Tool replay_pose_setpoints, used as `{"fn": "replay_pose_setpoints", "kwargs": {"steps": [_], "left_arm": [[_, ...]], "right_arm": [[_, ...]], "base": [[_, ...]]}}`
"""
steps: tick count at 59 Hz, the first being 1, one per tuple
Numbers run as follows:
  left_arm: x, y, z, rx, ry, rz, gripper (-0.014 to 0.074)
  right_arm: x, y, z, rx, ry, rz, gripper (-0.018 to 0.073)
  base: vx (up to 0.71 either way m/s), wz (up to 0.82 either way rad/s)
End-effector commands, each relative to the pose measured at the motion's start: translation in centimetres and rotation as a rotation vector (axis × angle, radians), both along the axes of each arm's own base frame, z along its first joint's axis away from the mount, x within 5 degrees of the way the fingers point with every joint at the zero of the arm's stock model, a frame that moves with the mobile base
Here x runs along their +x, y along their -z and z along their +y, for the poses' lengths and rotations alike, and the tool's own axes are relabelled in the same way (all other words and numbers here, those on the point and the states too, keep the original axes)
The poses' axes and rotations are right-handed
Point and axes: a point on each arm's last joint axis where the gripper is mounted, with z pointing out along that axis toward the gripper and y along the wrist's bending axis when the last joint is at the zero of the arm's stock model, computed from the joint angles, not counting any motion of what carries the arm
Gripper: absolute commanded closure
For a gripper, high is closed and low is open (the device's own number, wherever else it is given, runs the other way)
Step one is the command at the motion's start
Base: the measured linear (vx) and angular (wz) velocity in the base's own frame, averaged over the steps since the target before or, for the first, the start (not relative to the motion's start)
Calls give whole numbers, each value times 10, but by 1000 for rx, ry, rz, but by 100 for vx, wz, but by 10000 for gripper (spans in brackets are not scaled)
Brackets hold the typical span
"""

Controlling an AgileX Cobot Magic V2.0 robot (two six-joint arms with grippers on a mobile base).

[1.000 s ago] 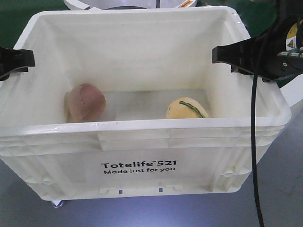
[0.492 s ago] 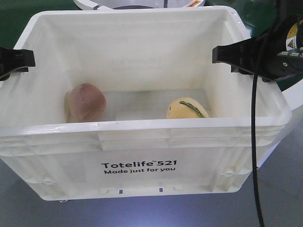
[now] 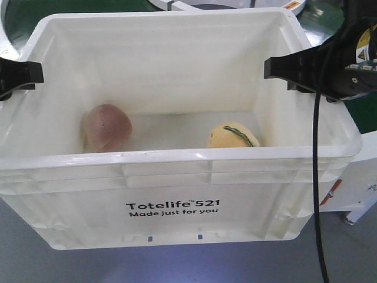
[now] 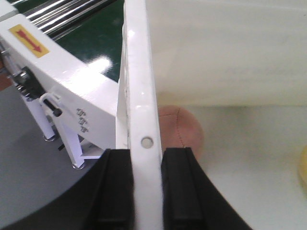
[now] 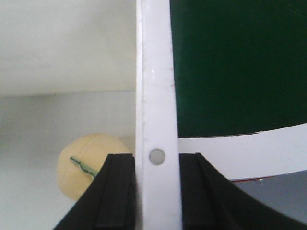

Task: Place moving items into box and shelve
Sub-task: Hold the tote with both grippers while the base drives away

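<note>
Packing done: dusty pink-grey plush ball (image 3: 107, 128), pale yellow green-striped plush ball (image 3: 231, 135) inside large white rectangular plastic crate (image 3: 177, 188). Crate side walls pinched by left gripper (image 4: 146, 160), right gripper (image 5: 157, 165). Shelving pending; crate apparently airborne.

A white metal frame (image 4: 81, 110) with a yellow arrow sticker (image 4: 29, 40) stands on grey floor (image 4: 24, 158) — green surface (image 5: 240, 62) beyond.

The right gripper (image 5: 157, 191) grips the white rim of the box (image 5: 154, 72). The yellow ball (image 5: 86, 165) lies inside it.
</note>
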Motion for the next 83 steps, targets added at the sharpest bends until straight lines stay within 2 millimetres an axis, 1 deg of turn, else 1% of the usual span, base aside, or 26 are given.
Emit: {"fn": "replay_pose_setpoints", "kwargs": {"steps": [1,26,34,37,43,56,83], "left_arm": [[-1,-28,4,14,16,-183,522],[-1,-28,4,14,16,-183,522],[0,-30,4,29,19,-214,526],[0,-31,5,36,20,-224,544],[1,-32,5,43,21,-232,621],[2,-34,10,134,8,-266,620],[2,-34,10,134,8,-266,619]], "right_arm": [[-1,-30,-11,-28,-6,-187,474],[-1,-30,-12,-28,-6,-186,474],[-1,-30,-12,-28,-6,-186,474],[-1,-30,-12,-28,-6,-186,474],[-1,-30,-12,-28,-6,-186,474],[-1,-30,-12,-28,-6,-186,474],[-1,-30,-12,-28,-6,-186,474]], "base": [[-8,41],[-9,41],[-10,38],[-9,37],[-9,36],[-10,37],[-11,43]]}}
